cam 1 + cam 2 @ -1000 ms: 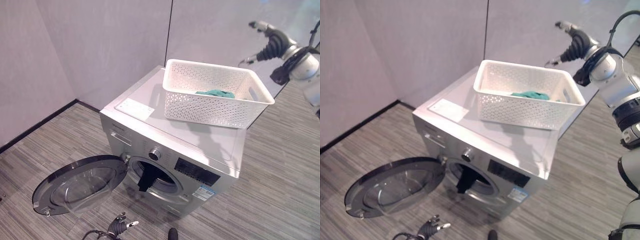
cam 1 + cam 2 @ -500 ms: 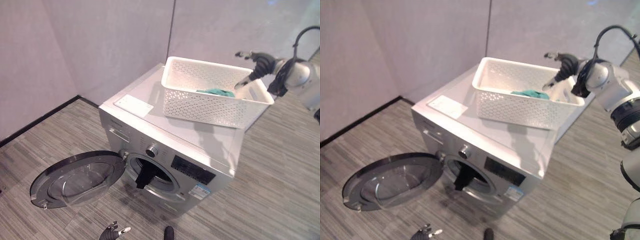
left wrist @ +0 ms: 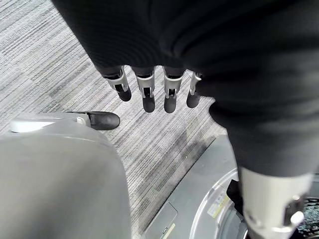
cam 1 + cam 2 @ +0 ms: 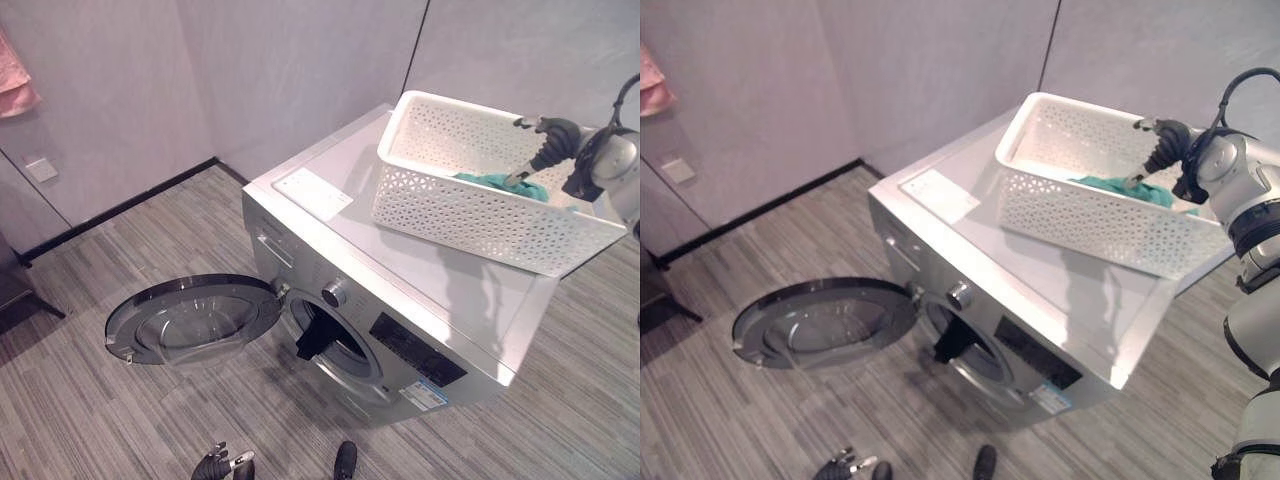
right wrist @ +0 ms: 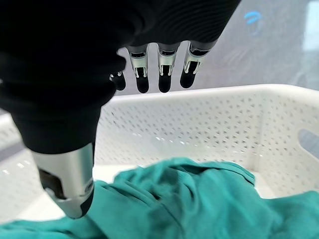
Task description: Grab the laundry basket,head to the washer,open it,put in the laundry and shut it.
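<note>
Reaching into the white laundry basket (image 4: 470,200) with the right hand (image 4: 1160,135), fingers straight and spread, thumb just touching the teal laundry (image 5: 199,199) lying on the basket floor, nothing gripped yet. Judging by this, at the loading step: basket already set on top of the washer (image 4: 400,300), toward its far right, round door (image 4: 190,320) swung fully open to the left, a dark garment (image 4: 315,335) already hanging out of the drum mouth. Next calls for closing fingers round the teal cloth, lifting clear of the basket's rim, then carrying down to the drum. Hanging low near the floor, left hand (image 3: 154,92), fingers relaxed, empty. Watching the dangling dark garment, likely to catch in the door at closing. Noting a pink towel (image 4: 15,75) on the far left wall.
</note>
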